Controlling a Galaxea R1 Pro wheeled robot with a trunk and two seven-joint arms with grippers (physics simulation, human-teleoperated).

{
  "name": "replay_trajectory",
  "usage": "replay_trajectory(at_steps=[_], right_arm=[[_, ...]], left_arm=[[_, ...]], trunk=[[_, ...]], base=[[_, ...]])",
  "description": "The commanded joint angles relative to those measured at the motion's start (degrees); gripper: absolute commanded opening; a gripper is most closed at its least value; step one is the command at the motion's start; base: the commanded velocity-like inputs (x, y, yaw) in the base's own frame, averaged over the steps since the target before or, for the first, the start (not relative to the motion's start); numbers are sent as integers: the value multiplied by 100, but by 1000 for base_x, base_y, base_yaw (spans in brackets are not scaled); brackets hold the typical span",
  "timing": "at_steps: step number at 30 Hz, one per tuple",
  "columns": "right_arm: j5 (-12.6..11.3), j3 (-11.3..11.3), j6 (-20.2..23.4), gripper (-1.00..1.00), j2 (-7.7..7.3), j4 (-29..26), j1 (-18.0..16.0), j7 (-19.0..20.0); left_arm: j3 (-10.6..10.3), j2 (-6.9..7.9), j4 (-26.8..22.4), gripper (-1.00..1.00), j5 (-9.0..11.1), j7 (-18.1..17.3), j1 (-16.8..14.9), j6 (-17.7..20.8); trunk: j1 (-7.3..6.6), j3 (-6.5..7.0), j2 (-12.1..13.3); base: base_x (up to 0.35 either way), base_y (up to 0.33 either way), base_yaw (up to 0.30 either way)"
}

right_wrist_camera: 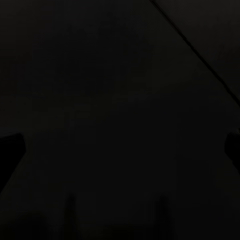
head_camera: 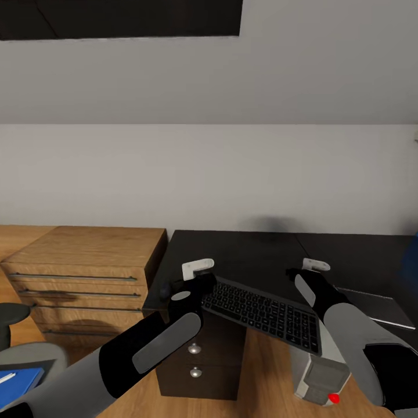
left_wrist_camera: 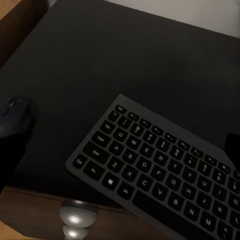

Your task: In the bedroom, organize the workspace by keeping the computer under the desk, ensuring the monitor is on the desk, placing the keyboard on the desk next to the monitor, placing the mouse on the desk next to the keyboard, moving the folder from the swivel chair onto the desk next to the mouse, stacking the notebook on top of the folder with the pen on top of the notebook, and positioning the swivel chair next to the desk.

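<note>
- Glossy black counter (head_camera: 255, 247) against a sloped grey wall, wooden drawers (head_camera: 87, 273) beside it
- Keyboard (head_camera: 264, 313) overhangs the counter's front edge, with both arms at its ends; whether either set of fingers is clenched cannot be told
- Left wrist view adds the mouse (left_wrist_camera: 14, 117), just beside the keyboard
- Blue folder (head_camera: 20, 380) lies on the chair (head_camera: 32, 357); the computer (head_camera: 319, 380) stands below

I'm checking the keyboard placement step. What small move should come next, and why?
Probably slide the keyboard farther onto the desk: in the head view its near edge overhangs the front edge. Bare black desktop lies behind it, and the mouse sits apart by the corner.
</note>
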Motion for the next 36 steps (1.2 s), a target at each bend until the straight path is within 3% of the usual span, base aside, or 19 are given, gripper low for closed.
replay_trajectory(at_steps=[1,12,22,28,36], right_arm=[[-39,46,70,100,-5,-10,-3,-41],[-49,10,684,100,-11,16,-3,-40],[-46,35,753,100,-5,276,-3,-55],[-65,35,1244,100,3,286,-3,-31],[-80,31,1484,100,4,274,-3,-27]], left_arm=[[-8,3,-7,100,2,34,-8,60],[-19,-3,-45,100,-12,39,-8,51],[-20,-6,-119,100,-11,45,-8,51],[-24,-6,-128,100,-9,44,-8,51],[-25,-6,-130,100,-3,42,-8,51]], trunk=[[0,-6,-3],[0,-6,-3],[0,-6,-3],[0,-6,-3],[0,-6,-3]], base=[[38,0,0],[11,0,0],[0,0,0],[0,0,0],[0,0,0]])
